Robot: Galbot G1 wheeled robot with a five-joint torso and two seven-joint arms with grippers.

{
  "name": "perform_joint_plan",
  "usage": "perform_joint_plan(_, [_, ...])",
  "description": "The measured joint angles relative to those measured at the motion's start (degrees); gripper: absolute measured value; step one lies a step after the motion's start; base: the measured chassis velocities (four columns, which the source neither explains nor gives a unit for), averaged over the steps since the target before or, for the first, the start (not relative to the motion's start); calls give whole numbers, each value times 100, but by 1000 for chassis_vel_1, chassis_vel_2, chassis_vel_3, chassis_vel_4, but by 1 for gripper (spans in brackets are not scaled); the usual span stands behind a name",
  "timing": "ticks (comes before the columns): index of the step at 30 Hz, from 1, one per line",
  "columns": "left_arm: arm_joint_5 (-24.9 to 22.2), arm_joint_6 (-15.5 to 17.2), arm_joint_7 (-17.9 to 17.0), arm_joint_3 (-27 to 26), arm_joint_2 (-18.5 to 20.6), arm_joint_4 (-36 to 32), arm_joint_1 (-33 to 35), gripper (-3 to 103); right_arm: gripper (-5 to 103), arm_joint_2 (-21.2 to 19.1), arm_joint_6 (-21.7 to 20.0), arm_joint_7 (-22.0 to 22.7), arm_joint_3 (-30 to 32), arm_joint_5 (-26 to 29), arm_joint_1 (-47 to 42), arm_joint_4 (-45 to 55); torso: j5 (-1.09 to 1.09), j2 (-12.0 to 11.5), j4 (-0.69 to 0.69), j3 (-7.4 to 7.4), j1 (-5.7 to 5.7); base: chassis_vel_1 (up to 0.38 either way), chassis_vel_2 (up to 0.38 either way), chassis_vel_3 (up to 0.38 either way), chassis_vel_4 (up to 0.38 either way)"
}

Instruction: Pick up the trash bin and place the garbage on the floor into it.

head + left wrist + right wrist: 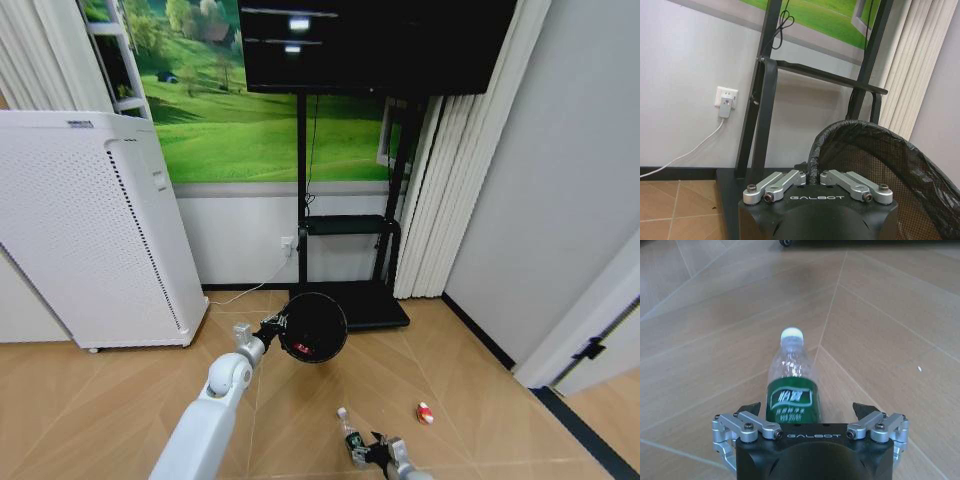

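The left gripper (276, 327) is closed on the rim of the bin (316, 327) and holds it above the floor (480, 400), its mouth tilted to the camera. The right gripper (809, 410) is spread wide around the bottle (791, 385) lying on the floor. A red can (425, 412) lies near, further right.
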Motion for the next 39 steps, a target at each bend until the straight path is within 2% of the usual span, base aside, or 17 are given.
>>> perform_joint_plan(3, [1, 0, 1, 8, -9, 2, 0, 7, 101, 15, 68, 23, 1, -51, 28, -115, 0, 0, 0, 0, 0, 0, 0, 0, 0])
perform_joint_plan(5, [2, 0, 1, 25, -9, 13, -5, 7, 92, 20, 99, 26, 1, -61, 42, -182, 0, 0, 0, 0, 0, 0, 0, 0, 0])
perform_joint_plan(6, [2, 0, 1, 25, -9, 13, -5, 7, 92, 20, 99, 26, 1, -61, 42, -182, 0, 0, 0, 0, 0, 0, 0, 0, 0])
perform_joint_plan(8, [2, 0, -2, 34, -9, 23, -29, 7, 82, 33, 130, 36, 2, -65, 69, -246, 0, 0, 0, 0, 0, 0, 0, 0, 0])
perform_joint_plan(11, [1, 0, -4, 41, -7, 29, -41, 7, 77, 37, 147, 46, 1, -68, 82, -278, 0, 0, 0, 0, 0, 0, 0, 0, 0])
perform_joint_plan(14, [-3, 0, -11, 56, -3, 32, -53, 7, 60, 31, 179, 60, -3, -64, 92, -303, 0, 0, 0, 0, 0, 0, 0, 0, 0])
perform_joint_plan(15, [-3, 0, -11, 56, -3, 32, -53, 7, 60, 31, 179, 60, -3, -64, 92, -303, 0, 0, 0, 0, 0, 0, 0, 0, 0])
perform_joint_plan(17, [-3, 0, -14, 57, -1, 32, -44, 7, 49, 13, 192, 59, -1, -46, 63, -258, 0, 0, 0, 0, 0, 0, 0, 0, 0])
perform_joint_plan(18, [-3, 0, -14, 57, -1, 32, -44, 7, 49, 13, 192, 59, -1, -46, 63, -258, 0, 0, 0, 0, 0, 0, 0, 0, 0])
perform_joint_plan(21, [2, 0, -15, 57, -8, 34, -22, 7, 37, -16, 222, 71, 12, -38, 31, -184, 1, 0, 0, 0, 0, 0, 0, 0, 0])
perform_joint_plan(23, [3, 1, -15, 59, -9, 34, -17, 7, 37, -27, 235, 87, 21, -33, 16, -134, 1, 0, 0, 0, 0, 0, 0, 0, 0])
perform_joint_plan(27, [6, 1, -20, 59, -9, 34, -9, 7, 30, -72, 244, 149, 136, 48, -53, 174, 1, 0, -1, 0, 0, 0, 0, 0, 0])
perform_joint_plan(32, [19, 2, -23, -65, 1, 16, 76, 7, 29, -273, 119, 251, 451, 570, -100, 761, 1, 0, -2, 0, 0, 0, 0, 0, 0])
perform_joint_plan(35, [68, -18, -20, -251, 4, 36, 220, 7, 29, -547, 67, 431, 776, 1178, -76, 1192, 0, 0, 2, 0, 0, 0, 0, 0, 0])
perform_joint_plan(39, [75, -39, -9, -249, -47, 140, 217, 7, 29, -596, 44, 481, 971, 1425, -92, 1499, 2, 0, 0, 0, 0, 0, 0, 0, 0])
